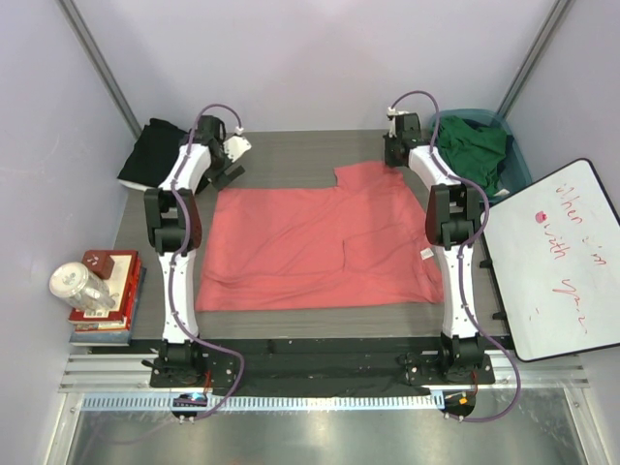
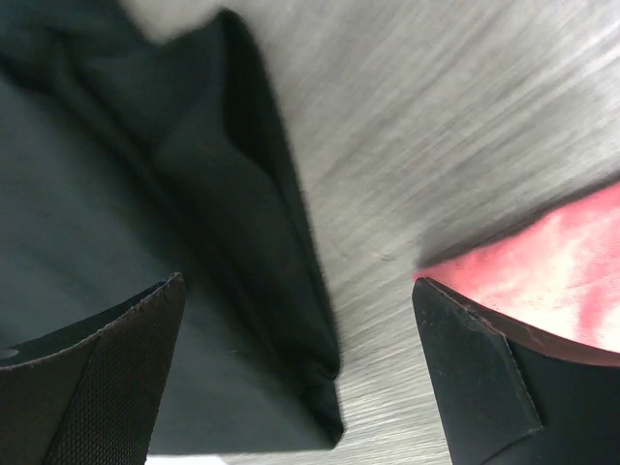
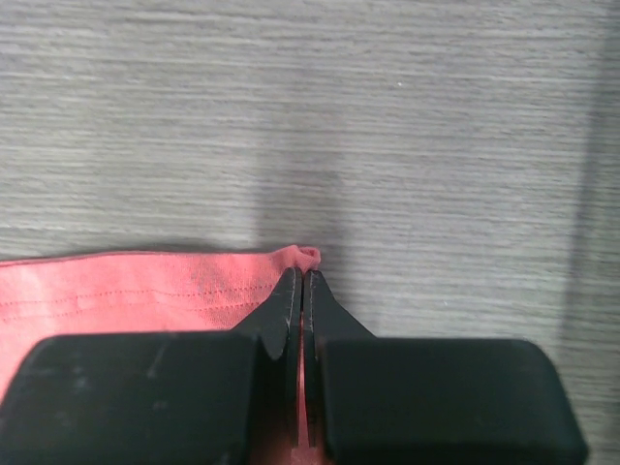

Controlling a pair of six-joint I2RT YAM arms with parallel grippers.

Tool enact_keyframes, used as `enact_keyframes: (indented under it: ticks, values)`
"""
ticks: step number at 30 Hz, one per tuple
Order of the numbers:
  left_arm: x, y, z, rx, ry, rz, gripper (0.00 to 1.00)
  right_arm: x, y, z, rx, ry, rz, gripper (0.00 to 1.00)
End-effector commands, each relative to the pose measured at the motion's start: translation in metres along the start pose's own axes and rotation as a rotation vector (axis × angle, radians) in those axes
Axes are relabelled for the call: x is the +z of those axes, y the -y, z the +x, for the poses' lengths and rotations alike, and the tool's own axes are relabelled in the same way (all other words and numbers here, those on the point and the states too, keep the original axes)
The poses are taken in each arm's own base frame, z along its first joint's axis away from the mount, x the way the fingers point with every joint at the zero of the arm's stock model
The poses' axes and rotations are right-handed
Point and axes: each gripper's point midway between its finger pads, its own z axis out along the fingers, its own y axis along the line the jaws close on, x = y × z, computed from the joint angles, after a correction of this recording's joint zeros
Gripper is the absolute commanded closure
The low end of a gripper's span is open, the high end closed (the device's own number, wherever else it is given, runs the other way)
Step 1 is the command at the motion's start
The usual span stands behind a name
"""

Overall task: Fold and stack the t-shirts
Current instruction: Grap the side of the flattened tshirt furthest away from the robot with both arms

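The coral-pink t-shirt [image 1: 320, 242] lies spread on the table, a small white tag [image 1: 425, 254] at its right edge. My right gripper [image 3: 302, 273] is shut on the shirt's far right corner [image 3: 308, 256], near the back of the table [image 1: 395, 155]. My left gripper [image 2: 298, 320] is open and empty at the back left [image 1: 229, 165], between the folded black t-shirt [image 2: 116, 242] and the pink shirt's corner [image 2: 542, 262]. The black shirt [image 1: 150, 155] lies at the table's far left corner. The dark green t-shirt [image 1: 473, 147] sits in the teal basket [image 1: 518, 165].
A whiteboard [image 1: 557, 257] leans at the right edge of the table. A stack of books [image 1: 107, 295] with a clear jar [image 1: 79, 286] sits off the left edge. Walls close in behind and on both sides.
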Motion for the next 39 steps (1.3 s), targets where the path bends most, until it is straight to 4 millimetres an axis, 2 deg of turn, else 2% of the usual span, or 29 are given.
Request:
enact_keyframes:
  ticks: [1, 6, 9, 10, 11, 13, 14, 20, 23, 24, 26, 27, 30, 33, 39]
  values:
    - [-0.004, 0.027, -0.005, -0.036, 0.043, 0.146, 0.0, -0.032, -0.002, -0.025, -0.064, 0.031, 0.021, 0.99]
    - [-0.016, 0.033, -0.011, -0.025, 0.085, 0.179, 0.0, -0.038, 0.002, -0.033, -0.084, 0.041, 0.043, 0.99]
    - [-0.03, 0.021, -0.02, -0.046, 0.133, 0.12, 0.0, -0.039, 0.001, -0.032, -0.089, 0.038, 0.048, 0.99]
    - [-0.029, 0.025, -0.017, -0.045, 0.134, 0.118, 0.0, -0.038, 0.0, -0.029, -0.092, 0.032, 0.047, 0.99]
    - [-0.04, 0.013, -0.026, -0.045, 0.167, 0.069, 0.0, -0.039, -0.001, -0.03, -0.095, 0.034, 0.049, 0.99]
    - [-0.043, 0.007, -0.025, -0.05, 0.171, 0.03, 0.01, -0.038, -0.001, -0.03, -0.103, 0.032, 0.05, 0.99]
    - [-0.048, -0.005, -0.029, -0.057, 0.184, -0.023, 0.01, -0.038, -0.002, -0.029, -0.104, 0.032, 0.05, 0.99]
    - [-0.06, -0.006, -0.038, -0.059, 0.234, -0.017, 0.03, -0.036, -0.012, -0.029, -0.128, 0.034, 0.042, 0.99]
    - [-0.063, 0.011, -0.044, -0.025, 0.264, 0.088, 0.05, -0.035, -0.017, -0.03, -0.142, 0.037, 0.038, 0.99]
    - [-0.059, 0.028, -0.041, -0.012, 0.252, 0.179, 0.1, -0.035, -0.018, -0.029, -0.148, 0.036, 0.035, 0.99]
    - [-0.055, 0.042, -0.037, -0.005, 0.229, 0.259, 0.16, -0.036, -0.019, -0.031, -0.156, 0.042, 0.036, 0.99]
    - [-0.045, 0.055, -0.03, -0.003, 0.19, 0.325, 0.25, -0.036, -0.019, -0.031, -0.159, 0.04, 0.038, 0.99]
    - [-0.029, 0.064, -0.019, 0.022, 0.142, 0.376, 0.36, -0.038, -0.018, -0.033, -0.165, 0.045, 0.041, 0.99]
    - [-0.02, 0.067, -0.013, 0.048, 0.124, 0.392, 0.42, -0.04, -0.017, -0.034, -0.174, 0.046, 0.041, 0.99]
    - [-0.008, 0.074, 0.004, 0.095, 0.07, 0.418, 0.37, -0.046, -0.016, -0.039, -0.18, 0.057, 0.046, 0.99]
